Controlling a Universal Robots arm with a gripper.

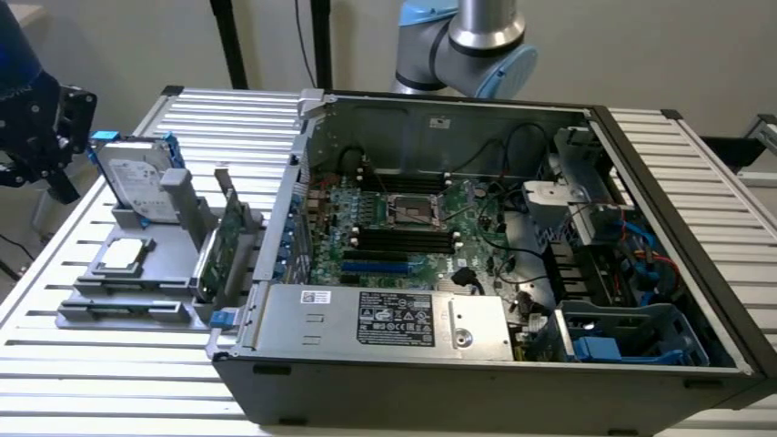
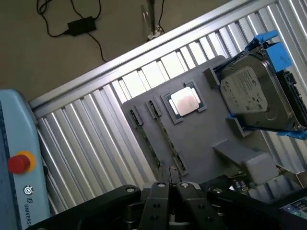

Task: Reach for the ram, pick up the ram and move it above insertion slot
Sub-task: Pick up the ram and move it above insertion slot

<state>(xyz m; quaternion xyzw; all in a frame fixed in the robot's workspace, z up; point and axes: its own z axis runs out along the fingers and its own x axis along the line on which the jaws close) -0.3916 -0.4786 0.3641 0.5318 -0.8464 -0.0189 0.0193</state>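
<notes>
Black pincer (image 2: 176,185) near grey fixture's (image 2: 206,132) edge

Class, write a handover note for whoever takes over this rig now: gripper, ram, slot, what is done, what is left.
Gripper: shut, holding nothing, above the grey holder.
Ram: apparently standing edge-on in that holder, untouched.
Insertion slots: black, on the motherboard in the open case.
Done: nothing yet.
Left: reaching the ram, picking it up, moving it above a slot.
</notes>
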